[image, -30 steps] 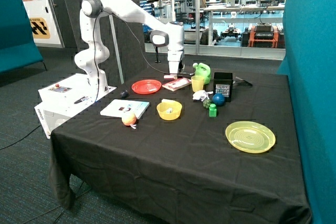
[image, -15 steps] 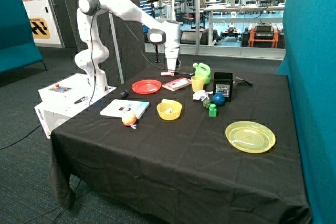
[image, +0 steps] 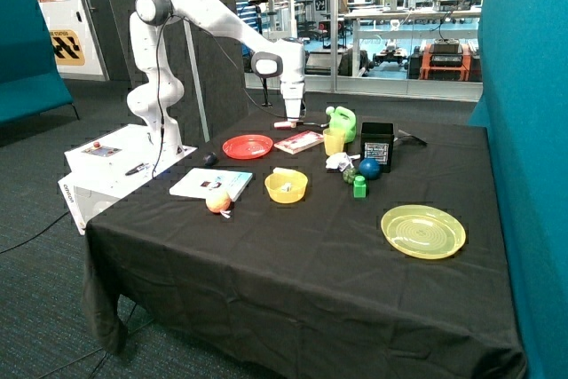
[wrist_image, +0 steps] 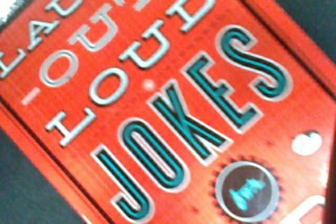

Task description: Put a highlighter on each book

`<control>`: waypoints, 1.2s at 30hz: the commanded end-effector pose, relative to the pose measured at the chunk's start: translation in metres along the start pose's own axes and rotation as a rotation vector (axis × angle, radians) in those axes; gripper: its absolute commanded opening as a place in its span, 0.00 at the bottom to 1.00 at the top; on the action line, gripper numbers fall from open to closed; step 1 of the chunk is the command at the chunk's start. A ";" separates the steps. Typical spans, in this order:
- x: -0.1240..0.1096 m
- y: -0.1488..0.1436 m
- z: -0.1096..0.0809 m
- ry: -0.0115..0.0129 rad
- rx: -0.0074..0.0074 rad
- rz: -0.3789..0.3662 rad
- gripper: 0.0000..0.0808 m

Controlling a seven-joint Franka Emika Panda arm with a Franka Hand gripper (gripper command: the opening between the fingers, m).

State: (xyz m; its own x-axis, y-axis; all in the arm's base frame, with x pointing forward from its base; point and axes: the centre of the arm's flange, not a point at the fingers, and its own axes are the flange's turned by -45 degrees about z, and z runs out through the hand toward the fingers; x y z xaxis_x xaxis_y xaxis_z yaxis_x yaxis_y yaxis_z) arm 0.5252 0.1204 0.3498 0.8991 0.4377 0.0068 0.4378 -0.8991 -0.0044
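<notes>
- Lab or workshop room, glass partition behind, teal screens at the sides; a table (image: 293, 255) under a black cloth carries everything
- Arm reaches from its white base over the far side of the table; gripper (image: 291, 122) hangs just above the pink-red book (image: 299, 141), not touching it
- Pink and white highlighter (image: 286, 124) sits at the fingertips, lying crosswise, raised off the cover; jaws look clamped on it
- Wrist view is filled by the red cover (wrist_image: 157, 98), lettering "LAUGH OUT LOUD JOKES" readable in part; no fingers or pen appear there, so the grip is judged from the outside view only
- White book with teal edge (image: 211, 184) lies near the front corner, well apart from the gripper; an orange ball-like item (image: 217, 202) rests at its near edge; no pen visible on its cover
- Second highlighter: a pale item lies in the yellow bowl (image: 286, 187); cannot tell whether that is it
- Also present: red plate (image: 247, 146) beside the pink-red book, yellow cup (image: 334, 140), green jug (image: 341, 121), black box (image: 376, 144), yellow plate (image: 423, 231) toward the front
- Progress, as judged: neither book carries a pen yet. First placement appears close, pen held over the pink-red book and needing lowering and release. The white book's pen is wholly outstanding
</notes>
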 end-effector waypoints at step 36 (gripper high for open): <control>0.036 -0.028 0.048 -0.0068 -0.0044 0.002 0.54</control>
State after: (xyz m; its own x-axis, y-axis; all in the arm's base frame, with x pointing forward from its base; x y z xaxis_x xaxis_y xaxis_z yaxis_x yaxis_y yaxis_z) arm 0.5465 0.1589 0.3084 0.8956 0.4449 -0.0017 0.4449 -0.8956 -0.0014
